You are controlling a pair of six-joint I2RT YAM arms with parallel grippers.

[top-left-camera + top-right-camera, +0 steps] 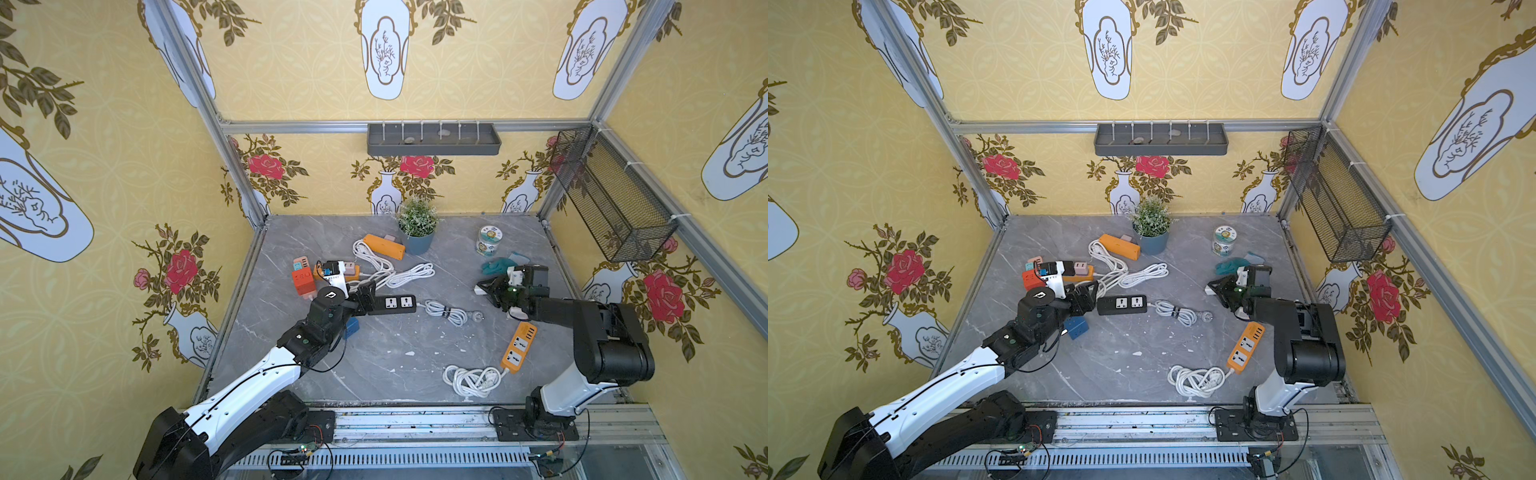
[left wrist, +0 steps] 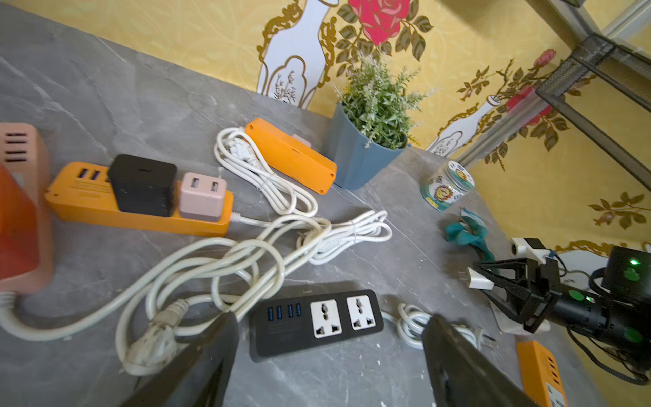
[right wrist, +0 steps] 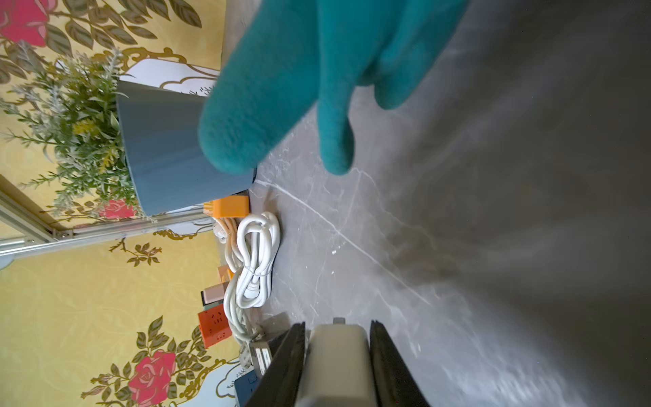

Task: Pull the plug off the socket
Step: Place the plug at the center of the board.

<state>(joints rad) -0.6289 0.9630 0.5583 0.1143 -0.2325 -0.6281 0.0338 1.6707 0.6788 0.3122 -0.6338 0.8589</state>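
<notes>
A: Where is the plug (image 3: pixel 334 359) held?
B: In the right end effector (image 1: pixel 482 287), clear of the strip (image 2: pixel 317 322); the left end effector (image 1: pixel 368 299) is spread open at the strip's end.
A: What is risked?
B: The smooth plug may be dropped; the strip may be nudged.

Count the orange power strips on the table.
3: one strip beside the plant, one at the left with adapters plugged in, one by the right arm. The arms may hide more.
</notes>
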